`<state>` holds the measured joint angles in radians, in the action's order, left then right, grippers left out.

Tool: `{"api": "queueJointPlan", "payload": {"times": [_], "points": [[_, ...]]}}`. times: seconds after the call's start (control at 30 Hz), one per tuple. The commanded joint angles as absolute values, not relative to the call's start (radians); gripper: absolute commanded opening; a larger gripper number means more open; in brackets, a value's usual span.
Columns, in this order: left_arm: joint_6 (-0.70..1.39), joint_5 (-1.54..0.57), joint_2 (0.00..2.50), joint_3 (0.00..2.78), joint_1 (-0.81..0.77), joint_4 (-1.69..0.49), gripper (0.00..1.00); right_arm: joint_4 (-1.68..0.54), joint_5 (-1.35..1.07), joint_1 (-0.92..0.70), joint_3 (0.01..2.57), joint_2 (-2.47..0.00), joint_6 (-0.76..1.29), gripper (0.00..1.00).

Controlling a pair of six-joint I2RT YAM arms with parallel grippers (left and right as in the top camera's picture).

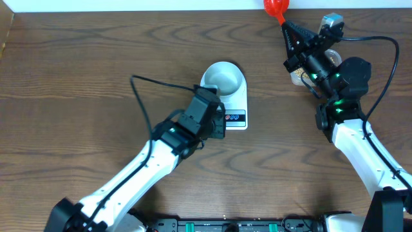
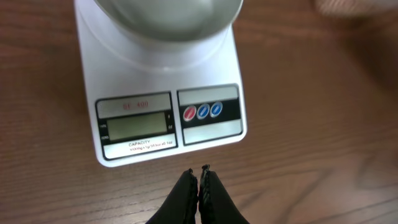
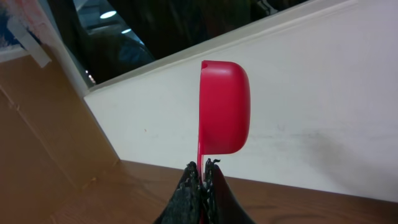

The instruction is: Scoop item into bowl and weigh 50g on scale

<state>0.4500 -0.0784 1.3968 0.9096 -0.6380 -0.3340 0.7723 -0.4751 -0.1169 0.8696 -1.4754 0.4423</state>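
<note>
Bowl [image 1: 224,76] sits on the scale [image 2: 155,68]; the left gripper [image 2: 200,171], clenched empty just before its front edge, should press a button [image 2: 203,112] squarely to zero the blank display [image 2: 135,126], while the right gripper [image 3: 203,165] clamps the red scoop [image 3: 225,106] aloft.

- The small round pale bowl [image 1: 223,76] sits on the rear half of the flat white rectangular scale [image 1: 237,104], mid-way across the brown wooden table [image 1: 77,77].
- My left gripper [image 2: 200,169] is just before the scale's front edge.
- My right gripper [image 3: 204,165] is at the far right rear, clamping the red plastic scoop [image 3: 224,106].
</note>
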Motion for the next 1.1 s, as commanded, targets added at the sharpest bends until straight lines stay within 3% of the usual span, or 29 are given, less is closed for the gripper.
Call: {"api": "queueJointPlan", "payload": {"times": [0.0,0.23,0.5,1.07], "points": [[0.405,-0.060,1.488,0.985,-0.659,-0.353,0.07,0.762,-0.462,-0.110,0.882,-1.480,0.429,0.01],[0.333,-0.060,1.636,1.140,-0.672,-0.478,0.07,0.739,-0.461,-0.110,0.882,-1.480,0.429,0.01],[0.235,-0.059,1.737,1.143,-0.672,-0.428,0.07,0.731,-0.461,-0.110,0.882,-1.480,0.428,0.01],[0.233,-0.032,1.860,1.143,-0.669,-0.319,0.07,0.691,-0.454,-0.110,0.882,-1.480,0.402,0.01]]}}
